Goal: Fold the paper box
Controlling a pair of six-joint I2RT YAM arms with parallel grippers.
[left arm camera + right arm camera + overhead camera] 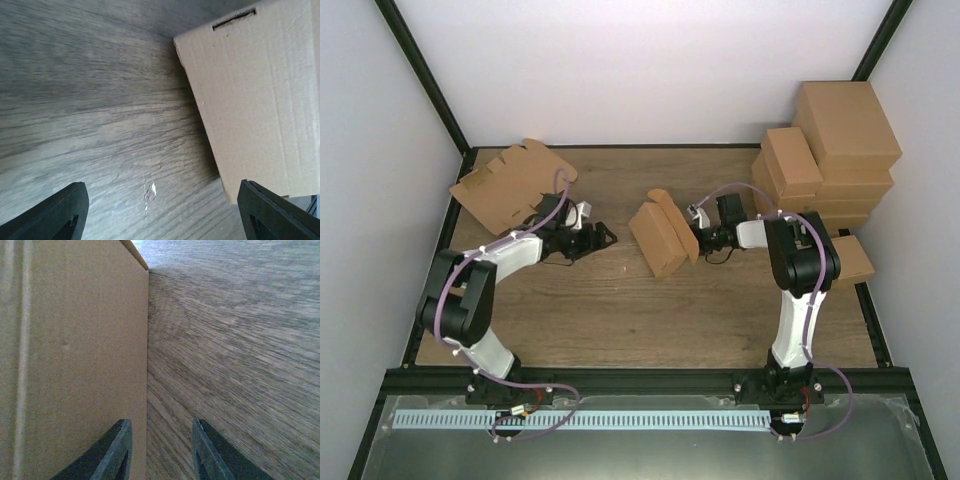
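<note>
Fingers, top view: your left gripper [602, 238] stands spread and empty, while your right gripper [697, 240] touches the right side of the paper box [660, 240], a part-raised shell with one flap up near the middle of the table [620, 310]. Left wrist view: fingers [55, 215] wide apart, nothing between them, box just beside the right one. Right wrist view: fingers [112, 452] narrowly parted, bare table between, left one against the box wall, no grasp evident; judge the body formed, flaps left to close

Wooden table [620, 310]: paper box [660, 238] mid-table, blank pile [505, 185] far-left, cartons [840, 150] stacked far-right.
</note>
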